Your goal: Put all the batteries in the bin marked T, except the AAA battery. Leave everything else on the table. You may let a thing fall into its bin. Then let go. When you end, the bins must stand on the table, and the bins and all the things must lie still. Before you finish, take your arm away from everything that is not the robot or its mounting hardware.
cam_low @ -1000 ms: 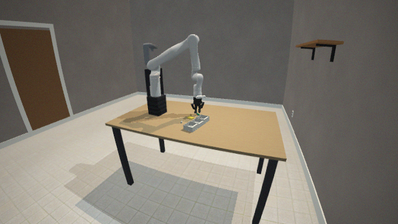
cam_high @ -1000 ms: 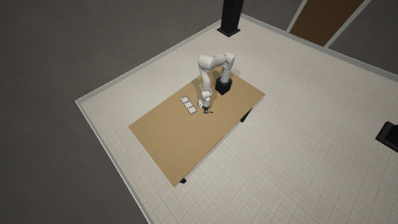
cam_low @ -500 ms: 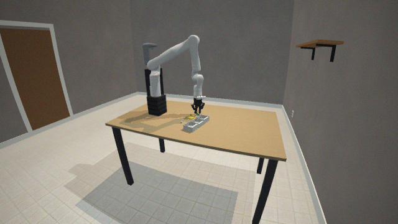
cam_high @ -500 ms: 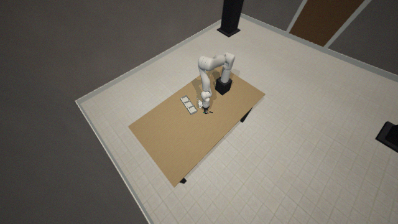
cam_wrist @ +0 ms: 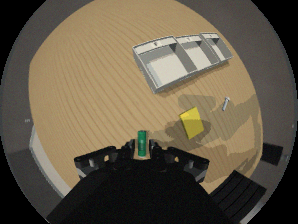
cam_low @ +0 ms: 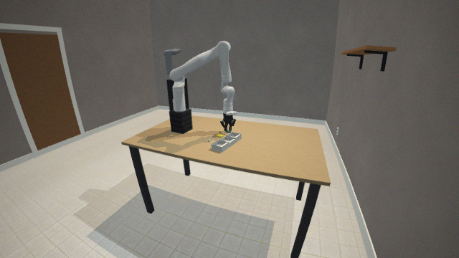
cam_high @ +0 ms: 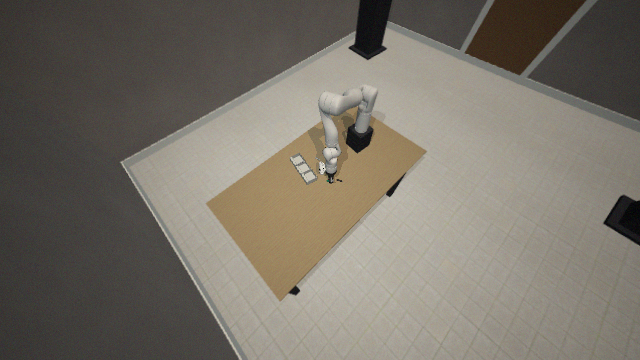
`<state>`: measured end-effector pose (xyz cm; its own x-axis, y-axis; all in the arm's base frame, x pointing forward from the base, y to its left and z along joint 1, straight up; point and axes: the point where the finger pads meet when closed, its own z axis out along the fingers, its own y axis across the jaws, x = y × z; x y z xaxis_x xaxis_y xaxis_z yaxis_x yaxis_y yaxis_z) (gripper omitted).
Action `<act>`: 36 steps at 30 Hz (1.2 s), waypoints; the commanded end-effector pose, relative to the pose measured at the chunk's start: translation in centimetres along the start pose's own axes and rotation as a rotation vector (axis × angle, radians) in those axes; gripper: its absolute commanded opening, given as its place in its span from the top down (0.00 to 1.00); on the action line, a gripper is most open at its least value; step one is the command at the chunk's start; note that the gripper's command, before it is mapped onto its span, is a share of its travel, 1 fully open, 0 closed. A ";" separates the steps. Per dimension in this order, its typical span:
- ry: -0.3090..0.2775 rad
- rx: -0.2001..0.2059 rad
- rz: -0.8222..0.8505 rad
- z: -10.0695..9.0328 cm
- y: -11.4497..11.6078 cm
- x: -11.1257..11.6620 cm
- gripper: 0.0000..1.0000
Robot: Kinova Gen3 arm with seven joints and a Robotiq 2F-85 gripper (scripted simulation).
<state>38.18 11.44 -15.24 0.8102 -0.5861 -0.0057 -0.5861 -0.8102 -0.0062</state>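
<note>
Brown tabletop (cam_high: 260, 220) (cam_low: 280, 154) (cam_wrist: 90, 90) is seen under the green battery (cam_low: 229, 131) (cam_wrist: 142, 144), flanked by the gripper's (cam_high: 330, 179) (cam_low: 228, 130) (cam_wrist: 142, 145) narrowly parted fingers, apparently ungripped; the bins (cam_high: 311, 182) (cam_low: 217, 147) (cam_wrist: 175, 83) are seen at one o'clock by wrist view. Through off-centre closing, it could be rolled away.

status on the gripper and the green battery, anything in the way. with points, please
gripper (cam_high: 330, 181) (cam_low: 228, 131) (cam_wrist: 141, 144) open around green battery (cam_wrist: 142, 143), grip unconfirmed; yellow block (cam_low: 219, 135) (cam_wrist: 192, 123) off to one side, not between fingers

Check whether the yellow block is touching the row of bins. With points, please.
Apart. The wrist view shows a strip of tabletop between the yellow block (cam_low: 219, 135) (cam_wrist: 192, 123) and the row of bins (cam_high: 303, 168) (cam_low: 225, 145) (cam_wrist: 180, 83).
</note>
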 end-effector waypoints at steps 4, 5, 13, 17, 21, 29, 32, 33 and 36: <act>0.003 0.000 0.000 0.0 -0.1 0.1 0.91; 0.003 0.000 0.000 0.0 -0.1 0.1 0.91; 0.003 0.000 0.000 0.0 -0.1 0.1 0.91; 0.003 0.000 0.000 0.0 -0.1 0.1 0.91; 0.003 0.000 0.000 0.0 -0.1 0.1 0.91; 0.003 0.000 0.000 0.0 -0.1 0.1 0.91; 0.003 -0.003 -0.003 -0.4 0.1 0.1 0.91; 0.001 -0.005 -0.002 -0.7 0.2 0.0 0.91; 0.001 -0.005 -0.001 -1.7 0.2 0.0 0.91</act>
<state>38.06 11.44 -14.51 0.8125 -0.5830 -0.0049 -0.5830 -0.8125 -0.0009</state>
